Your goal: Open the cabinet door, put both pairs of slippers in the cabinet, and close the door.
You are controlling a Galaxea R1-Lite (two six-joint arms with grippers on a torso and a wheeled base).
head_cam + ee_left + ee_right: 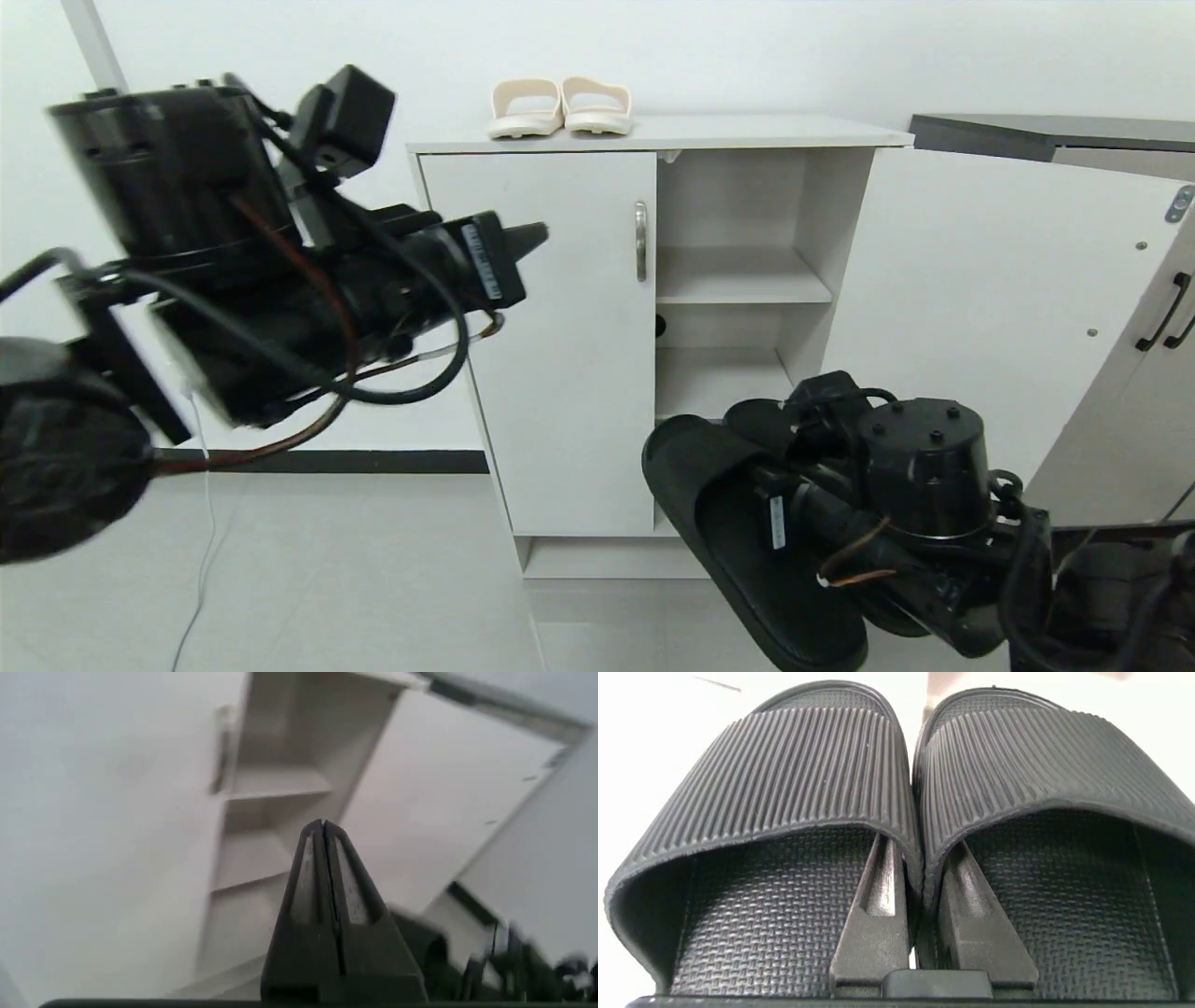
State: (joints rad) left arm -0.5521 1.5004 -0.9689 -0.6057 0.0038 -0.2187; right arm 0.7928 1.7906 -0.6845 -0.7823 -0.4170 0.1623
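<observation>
In the head view the left arm (112,411) is blurred at nine o'clock. At five o'clock the black slippers (747,523) hide the cabinet's (560,373) lowest compartment; their straps (785,775) cover the tips of the right gripper's (922,854) fingers (878,915).

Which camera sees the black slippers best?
The right wrist view: the black slippers are close up, the right gripper pinching their inner sides with its fingers. The head view shows them smaller, held before the open cabinet. In the left wrist view I cannot make them out.

Blk slippers (813,775): ribbed matt rubber.
</observation>
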